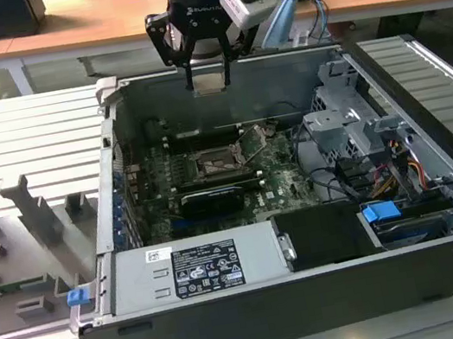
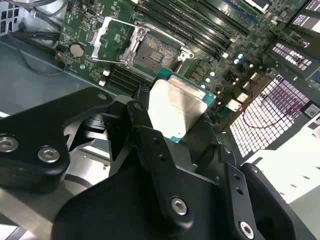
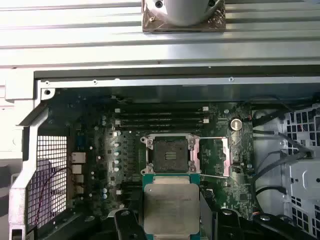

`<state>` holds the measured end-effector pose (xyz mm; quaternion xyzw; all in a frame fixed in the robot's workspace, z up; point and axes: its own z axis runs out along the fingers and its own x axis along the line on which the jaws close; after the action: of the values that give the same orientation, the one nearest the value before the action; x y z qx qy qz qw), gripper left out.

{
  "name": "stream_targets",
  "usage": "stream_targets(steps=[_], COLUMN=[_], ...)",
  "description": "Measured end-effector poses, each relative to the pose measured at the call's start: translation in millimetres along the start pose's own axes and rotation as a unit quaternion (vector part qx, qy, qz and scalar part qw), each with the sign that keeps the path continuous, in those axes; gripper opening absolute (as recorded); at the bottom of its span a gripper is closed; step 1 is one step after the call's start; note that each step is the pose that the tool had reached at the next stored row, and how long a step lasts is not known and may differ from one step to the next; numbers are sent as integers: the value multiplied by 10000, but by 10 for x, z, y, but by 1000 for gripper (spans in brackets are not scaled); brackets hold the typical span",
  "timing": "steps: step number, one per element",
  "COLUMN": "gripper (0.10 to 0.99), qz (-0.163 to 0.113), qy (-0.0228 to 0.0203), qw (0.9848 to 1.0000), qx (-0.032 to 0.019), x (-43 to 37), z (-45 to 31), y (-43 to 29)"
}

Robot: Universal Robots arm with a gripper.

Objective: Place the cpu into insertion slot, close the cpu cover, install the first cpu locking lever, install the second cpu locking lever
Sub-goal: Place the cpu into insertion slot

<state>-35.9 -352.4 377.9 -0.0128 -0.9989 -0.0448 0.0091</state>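
From where I stand the first step is in hand: the end effector hangs above the far wall of the open computer case, its black fingers pinched on the cpu by two opposite edges; in the first wrist view the cpu shows its pale metal face, held flat and well clear of the board. The insertion slot lies bare on the green motherboard, dark centre exposed, just beside the memory slots; the cpu cover is swung open to one side of it, so nothing sits over the socket. The case lies on the grey slatted worktop. Nothing is placed yet, I'd say; seating the chip calls for bringing it squarely over the socket, edges matched to the silvery rim, and lowering it level without scraping; a tilt could hurt the contacts.
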Motion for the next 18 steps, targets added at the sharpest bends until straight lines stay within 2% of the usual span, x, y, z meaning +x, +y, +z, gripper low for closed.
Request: stream_targets(steps=[18], gripper=[537], qz=[377], qy=[-34], qw=[9993], qx=[-7], x=[0], z=[3], y=[0])
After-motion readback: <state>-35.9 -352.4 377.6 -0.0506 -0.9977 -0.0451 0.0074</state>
